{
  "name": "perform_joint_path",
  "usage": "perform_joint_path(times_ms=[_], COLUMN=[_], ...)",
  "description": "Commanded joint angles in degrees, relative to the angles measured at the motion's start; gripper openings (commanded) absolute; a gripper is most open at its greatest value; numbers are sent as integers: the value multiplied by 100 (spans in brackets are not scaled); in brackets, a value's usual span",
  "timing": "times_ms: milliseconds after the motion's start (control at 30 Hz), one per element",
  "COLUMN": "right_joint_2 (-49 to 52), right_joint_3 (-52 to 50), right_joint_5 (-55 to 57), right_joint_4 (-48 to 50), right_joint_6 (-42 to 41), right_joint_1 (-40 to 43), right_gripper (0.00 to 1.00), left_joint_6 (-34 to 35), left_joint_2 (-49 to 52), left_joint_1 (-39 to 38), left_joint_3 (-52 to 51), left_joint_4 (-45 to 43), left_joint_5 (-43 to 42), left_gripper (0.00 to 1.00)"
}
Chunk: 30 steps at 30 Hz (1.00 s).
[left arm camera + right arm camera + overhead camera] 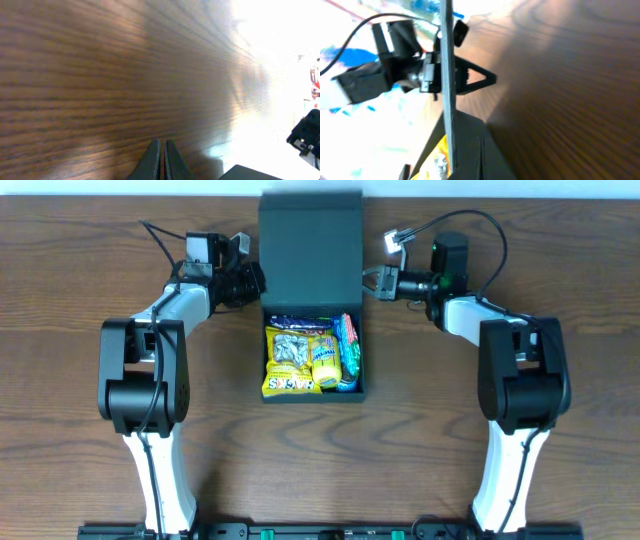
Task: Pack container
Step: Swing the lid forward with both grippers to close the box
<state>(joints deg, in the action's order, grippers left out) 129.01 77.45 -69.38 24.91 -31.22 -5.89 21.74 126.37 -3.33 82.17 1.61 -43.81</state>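
The dark teal container (364, 350) sits open at the table's centre, filled with yellow (290, 365) and green snack packets (347, 345). Its flap lid (310, 240) is folded back behind it. My left gripper (257, 281) is shut and empty, right at the lid's left edge; its closed fingers (162, 152) hover over bare wood. My right gripper (368, 280) is at the lid's right edge. In the right wrist view its fingers (481, 155) lie together beside the lid, which is seen edge-on (445, 75), with the left gripper (482, 77) beyond it.
The wooden table (80, 260) spreads to both sides of the container. Both arm bases (145, 375) (520, 375) stand left and right of the box. A dark corner of the container (250, 172) shows in the left wrist view.
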Motion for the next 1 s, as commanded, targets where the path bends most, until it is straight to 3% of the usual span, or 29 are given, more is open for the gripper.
perform_joint_path(times_ms=[0, 300, 633, 800, 967], right_joint_2=[-48, -732, -1488, -1676, -1690], right_joint_3=[131, 131, 131, 129, 129], right_joint_5=[-911, -1128, -1792, -1961, -1716], right_joint_4=[175, 195, 190, 184, 184], right_joint_6=[-57, -66, -260, -883, -2253], right_joint_1=[24, 66, 55, 50, 61], right_gripper=[2, 2, 2, 2, 2], left_joint_6=[-442, -1235, -2232, -2892, -3139], left_joint_2=[-485, -1790, -2706, -3311, -3773], left_joint_1=[-42, -44, -44, -44, -44], left_joint_3=[199, 199, 199, 199, 199], left_joint_4=[7, 544, 1862, 2815, 3471], left_joint_5=[-275, -278, -529, -466, -354], left_gripper=[6, 6, 6, 6, 6])
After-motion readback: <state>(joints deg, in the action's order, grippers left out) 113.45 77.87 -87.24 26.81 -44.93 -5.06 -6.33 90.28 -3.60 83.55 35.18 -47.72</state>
